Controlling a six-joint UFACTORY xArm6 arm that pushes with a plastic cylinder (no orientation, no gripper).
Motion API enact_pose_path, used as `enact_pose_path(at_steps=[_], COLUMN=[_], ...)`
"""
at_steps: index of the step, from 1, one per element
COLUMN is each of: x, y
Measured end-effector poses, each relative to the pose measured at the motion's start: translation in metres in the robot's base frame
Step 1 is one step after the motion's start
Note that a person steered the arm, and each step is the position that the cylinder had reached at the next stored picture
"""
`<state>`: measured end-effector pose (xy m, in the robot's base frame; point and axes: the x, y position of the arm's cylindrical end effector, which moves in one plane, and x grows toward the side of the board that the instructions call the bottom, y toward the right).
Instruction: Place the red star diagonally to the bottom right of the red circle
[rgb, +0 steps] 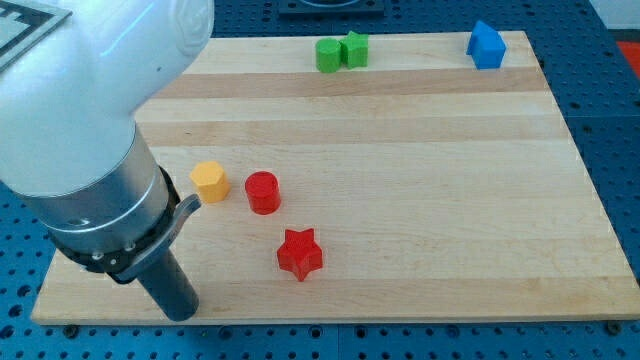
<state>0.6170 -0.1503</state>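
Note:
The red star (299, 254) lies on the wooden board (420, 200) near the view's bottom, left of centre. The red circle (262, 192) stands just above and to the left of it, a small gap between them. My tip (181, 312) rests on the board near its bottom left edge, well to the left of the red star and below the red circle. It touches no block. The arm's large white and grey body covers the view's upper left.
A yellow hexagon block (210, 181) sits right beside the red circle on its left. Two green blocks (341, 52) touch each other at the board's top edge. A blue block (486, 45) stands at the top right corner.

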Motion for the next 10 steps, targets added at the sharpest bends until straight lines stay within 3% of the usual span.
enact_pose_path(at_steps=[3, 5, 6, 8, 9, 10], x=[-0.032, -0.022, -0.021, -0.090, -0.113, -0.110], y=[0.000, -0.010, 0.048, 0.126, 0.133, 0.105])
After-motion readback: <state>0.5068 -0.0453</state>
